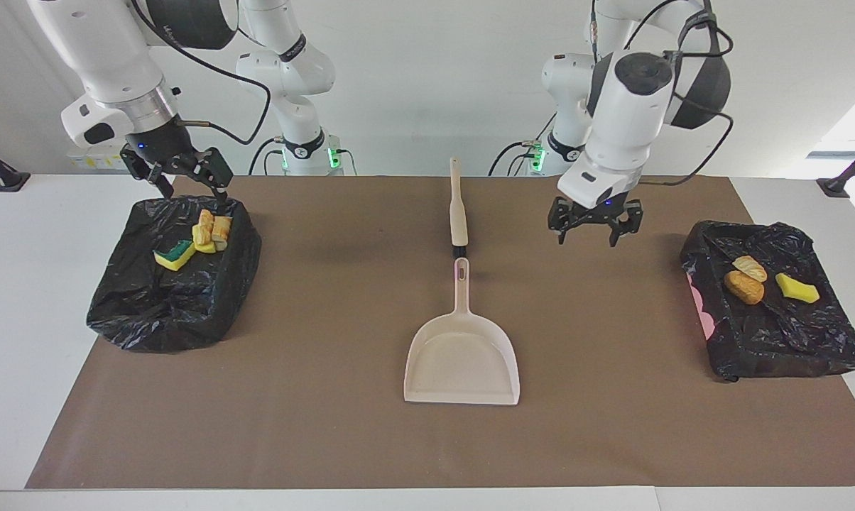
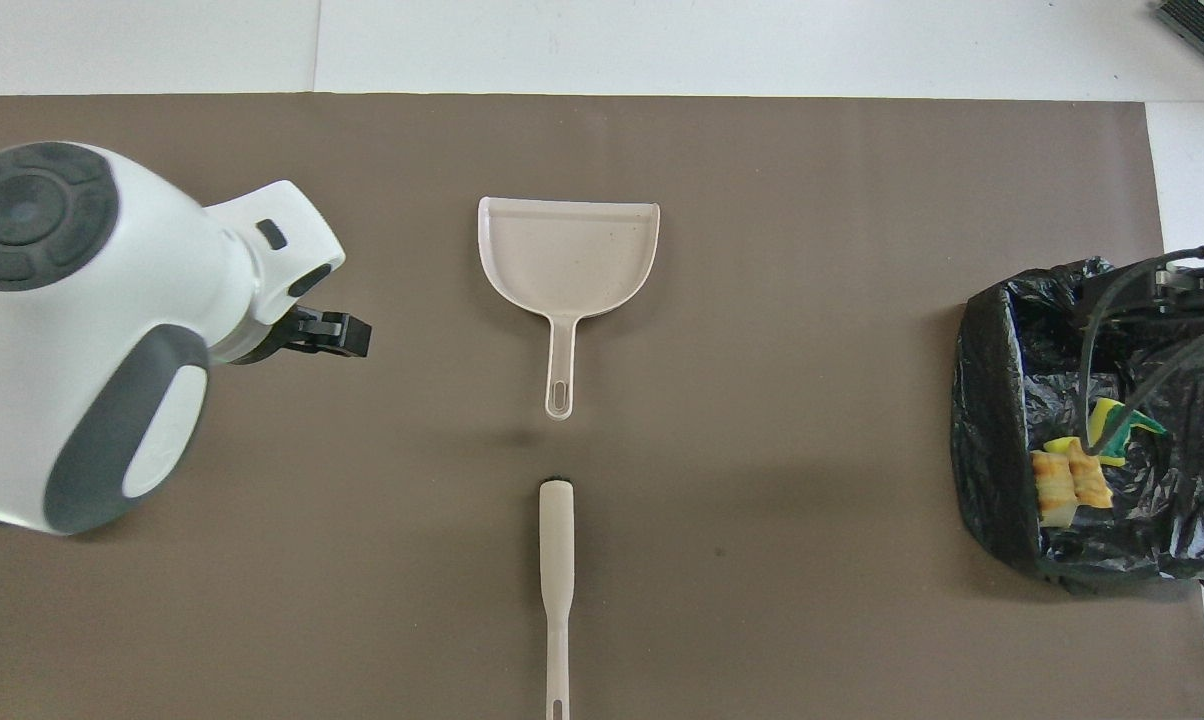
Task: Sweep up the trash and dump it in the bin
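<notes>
From across the table, the trash (image 1: 199, 237) sits in 2 black-lined bins (image 1: 175, 298), one at each end; the left gripper (image 1: 591, 232) hangs open and empty over the mat and the right gripper (image 1: 182, 181) is open above its bin. From overhead, only one bin shows. The bits look light and soft, best pinched across their sides.

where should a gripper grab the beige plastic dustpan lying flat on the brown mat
Grip the beige plastic dustpan by its narrow straight handle, which points toward the robots. Come from above with the fingers straddling the handle's width; it probably fits them, unlike the wide scoop.
</notes>
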Available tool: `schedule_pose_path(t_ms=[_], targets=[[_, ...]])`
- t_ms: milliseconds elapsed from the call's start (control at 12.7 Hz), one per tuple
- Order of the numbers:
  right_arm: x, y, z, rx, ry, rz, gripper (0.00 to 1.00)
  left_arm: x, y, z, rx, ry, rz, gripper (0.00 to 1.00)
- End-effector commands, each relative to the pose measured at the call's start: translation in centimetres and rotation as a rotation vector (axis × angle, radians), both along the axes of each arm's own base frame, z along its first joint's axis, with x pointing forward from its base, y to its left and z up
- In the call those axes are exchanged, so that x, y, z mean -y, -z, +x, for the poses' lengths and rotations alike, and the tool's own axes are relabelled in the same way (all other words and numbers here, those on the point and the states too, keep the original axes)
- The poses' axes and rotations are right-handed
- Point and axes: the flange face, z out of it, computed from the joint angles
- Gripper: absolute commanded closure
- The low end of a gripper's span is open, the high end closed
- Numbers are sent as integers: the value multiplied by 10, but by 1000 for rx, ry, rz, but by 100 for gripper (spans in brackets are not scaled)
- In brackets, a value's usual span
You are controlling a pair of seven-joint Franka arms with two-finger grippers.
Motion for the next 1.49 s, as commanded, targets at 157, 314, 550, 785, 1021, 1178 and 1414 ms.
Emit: schedule_pose_path(t_ms=[157,314,550,785,1021,1178,1414], targets=[[-1,-4,0,11,21,18,0,-73,-54,-20,1,23,-84,0],[-1,-4,0,11,21,18,0,-107,-92,-18,-1,53,-76,0],[-1,-3,1,10,21,18,0,-129,-119,-17,1,76,-72,0],[-1,-4,0,10,21,18,0,-136,-130,-7,-47,59,-70,0],[-1,-4,0,10,22,18,0,-134,-129,-15,-50,47,-71,0],[-1,-4,0,10,21,18,0,-133,-131,-16,-44,49,-70,0],[-1,-4,0,10,21,18,0,-133,-131,-16,-42,49,-71,0]])
